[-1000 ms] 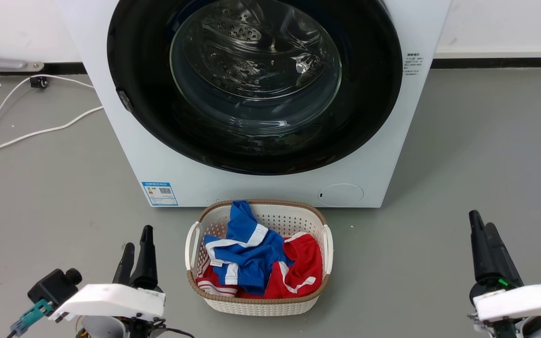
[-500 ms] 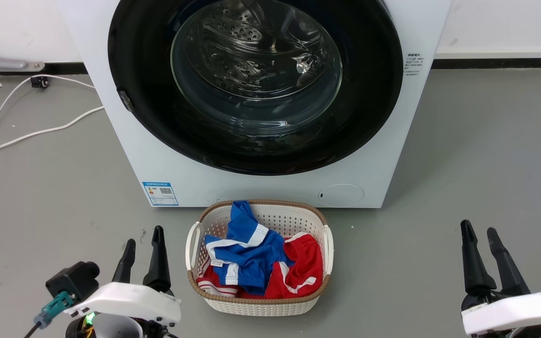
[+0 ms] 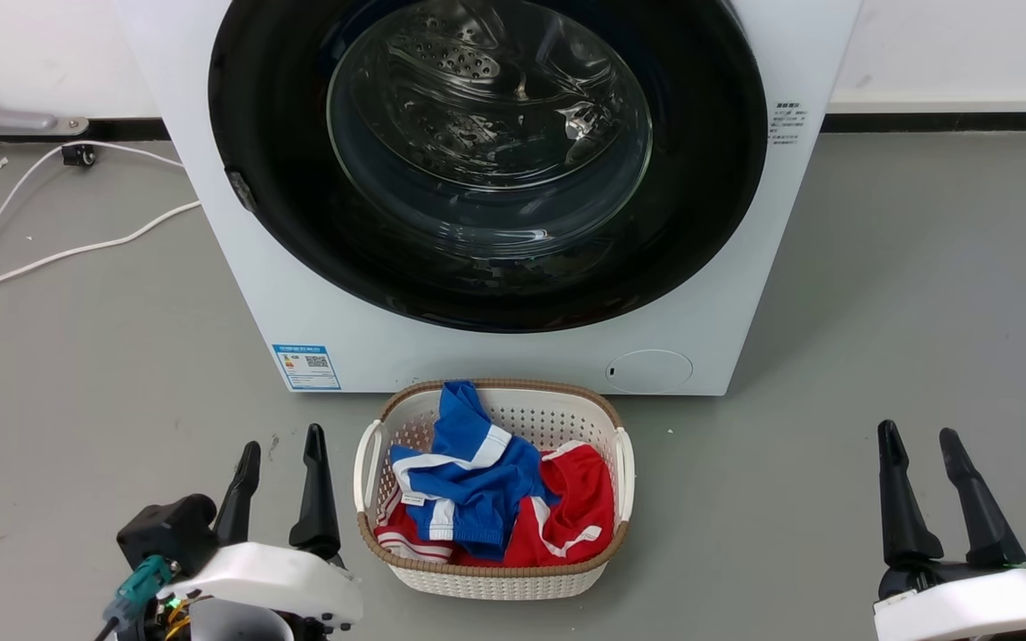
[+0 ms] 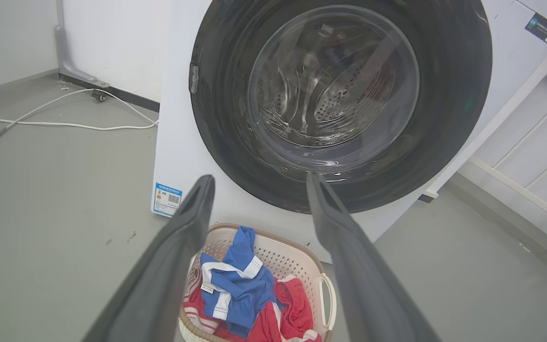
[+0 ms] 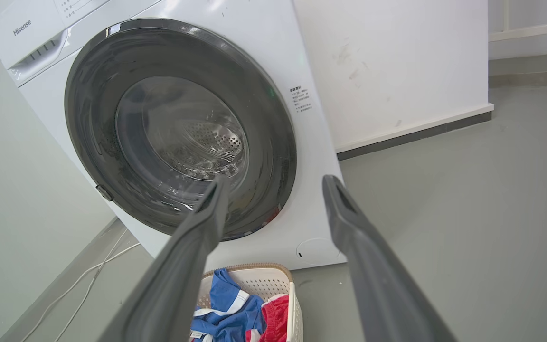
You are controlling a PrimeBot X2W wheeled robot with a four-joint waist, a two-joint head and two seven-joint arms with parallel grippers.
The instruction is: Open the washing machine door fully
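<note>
L gripper [image 3: 282,441] and R gripper [image 3: 918,430] are still wide open, both empty, either side of basket [image 3: 624,472]; door [image 3: 488,151] stays shut flush on machine [image 3: 495,356], well apart from both: reach prep only, no contact yet.

Even bright light, soft shadows, glare on door glass [image 3: 488,125], sharp

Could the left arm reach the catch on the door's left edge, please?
Probably yes: the left gripper, open, sits left of the basket, and nothing stands between it and the catch on the shut door. Whether the arm stretches that far is unclear.
</note>
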